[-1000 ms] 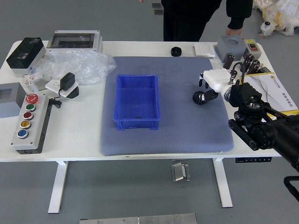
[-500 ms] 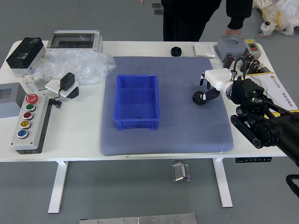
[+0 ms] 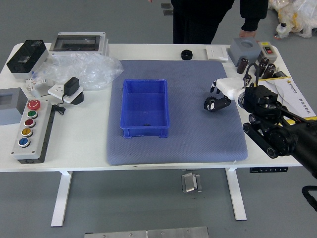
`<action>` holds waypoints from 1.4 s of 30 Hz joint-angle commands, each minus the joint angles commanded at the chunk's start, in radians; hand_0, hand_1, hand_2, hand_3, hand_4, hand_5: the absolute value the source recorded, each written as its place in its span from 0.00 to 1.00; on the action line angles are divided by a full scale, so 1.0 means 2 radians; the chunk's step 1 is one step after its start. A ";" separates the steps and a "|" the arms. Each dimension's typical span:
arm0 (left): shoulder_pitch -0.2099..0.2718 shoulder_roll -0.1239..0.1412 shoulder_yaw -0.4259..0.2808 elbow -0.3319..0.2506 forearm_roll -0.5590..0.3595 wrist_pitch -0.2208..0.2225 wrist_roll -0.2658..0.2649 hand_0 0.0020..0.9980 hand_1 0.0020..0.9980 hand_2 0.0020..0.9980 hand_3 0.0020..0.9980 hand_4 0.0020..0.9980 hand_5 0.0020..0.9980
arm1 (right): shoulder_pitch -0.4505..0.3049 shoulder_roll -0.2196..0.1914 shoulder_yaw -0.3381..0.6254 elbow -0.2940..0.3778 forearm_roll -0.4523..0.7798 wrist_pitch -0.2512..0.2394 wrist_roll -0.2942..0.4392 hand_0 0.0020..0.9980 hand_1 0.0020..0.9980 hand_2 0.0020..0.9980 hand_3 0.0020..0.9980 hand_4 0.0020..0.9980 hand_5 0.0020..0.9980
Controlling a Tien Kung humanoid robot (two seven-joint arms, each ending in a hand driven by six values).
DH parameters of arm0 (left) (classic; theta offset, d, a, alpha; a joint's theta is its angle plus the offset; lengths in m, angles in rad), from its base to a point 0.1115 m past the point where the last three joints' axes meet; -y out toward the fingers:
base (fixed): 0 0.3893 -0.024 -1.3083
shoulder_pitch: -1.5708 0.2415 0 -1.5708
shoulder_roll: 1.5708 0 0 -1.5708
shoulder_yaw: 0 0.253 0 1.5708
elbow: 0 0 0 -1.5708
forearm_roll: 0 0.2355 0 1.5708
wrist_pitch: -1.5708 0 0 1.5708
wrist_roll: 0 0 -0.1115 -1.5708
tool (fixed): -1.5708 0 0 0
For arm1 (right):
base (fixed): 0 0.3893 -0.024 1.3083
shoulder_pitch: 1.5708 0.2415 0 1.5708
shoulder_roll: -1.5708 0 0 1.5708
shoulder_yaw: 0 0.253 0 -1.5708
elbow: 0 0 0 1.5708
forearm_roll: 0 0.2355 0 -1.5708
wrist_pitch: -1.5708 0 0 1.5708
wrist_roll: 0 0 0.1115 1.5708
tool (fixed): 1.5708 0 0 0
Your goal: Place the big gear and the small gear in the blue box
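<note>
My right hand (image 3: 216,97) reaches in from the right with its white back up, its dark fingers apart. One finger overlaps the right side of a black toothed gear (image 3: 208,104), which lies on the blue-grey mat and is partly hidden by it. No grasp shows. The blue box (image 3: 144,132) stands left of the gear on the mat. On its floor, near the front wall, is a small dark item (image 3: 146,124), too small to identify surely. My left hand is out of view.
A black round object (image 3: 186,55) sits behind the mat (image 3: 188,146). Clear plastic wrap (image 3: 89,72) and a button panel (image 3: 33,131) are at the left. Dark tools stand at the right beside a grey block (image 3: 244,50). A person stands at the far side, one hand by the table's edge.
The right hand's fingers have shifted slightly, first away from the gear and then back left over its edge. The gear looks almost unmoved.
</note>
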 joint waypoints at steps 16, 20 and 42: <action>-0.001 -0.001 0.001 0.000 0.002 -0.001 0.000 0.85 0.82 0.80 0.82 0.68 0.30 | 0.001 0.012 -0.004 -0.031 0.001 -0.008 0.004 0.55 0.51 0.65 0.71 0.91 0.51; -0.001 -0.002 0.001 0.000 0.002 -0.001 0.000 0.85 0.82 0.80 0.82 0.68 0.30 | 0.001 0.015 -0.003 -0.037 0.000 -0.011 0.005 0.55 0.51 0.65 0.71 0.91 0.51; -0.003 -0.004 0.001 0.000 0.002 -0.001 0.000 0.85 0.82 0.80 0.82 0.68 0.31 | 0.006 0.032 -0.009 -0.073 0.003 -0.040 0.013 0.52 0.46 0.60 0.66 0.84 0.45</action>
